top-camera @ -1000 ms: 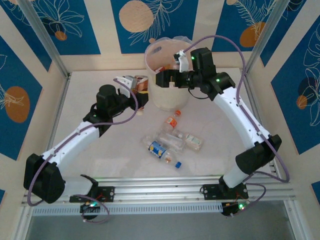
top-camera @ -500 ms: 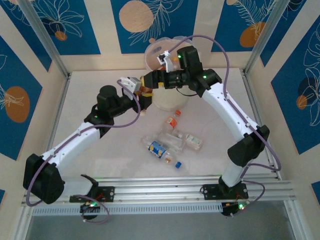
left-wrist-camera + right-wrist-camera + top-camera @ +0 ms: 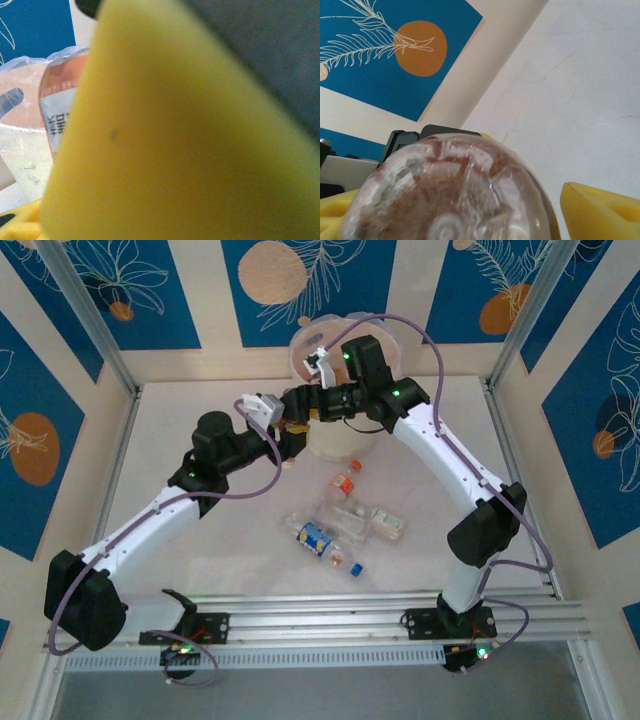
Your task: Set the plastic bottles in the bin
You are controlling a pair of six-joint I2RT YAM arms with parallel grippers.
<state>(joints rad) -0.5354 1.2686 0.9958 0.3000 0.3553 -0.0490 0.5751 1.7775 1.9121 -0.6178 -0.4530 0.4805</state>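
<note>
Your left gripper (image 3: 284,435) is clamped on the orange bottle (image 3: 56,95), with the bin (image 3: 338,445) just to its right. Your right gripper (image 3: 303,405) meets it head-on, with yellow pads (image 3: 600,210) either side of the bottle's base. You cannot tell whether they grip. The loose bottles (image 3: 340,520) lie well behind both grippers, toward the bases.

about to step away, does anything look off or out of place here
Both claws meet on one orange bottle beside the bin: the left claw holds it while the right claw brackets its base. Two arms on one bottle looks odd. The other bottles lie tipped on the table.
</note>
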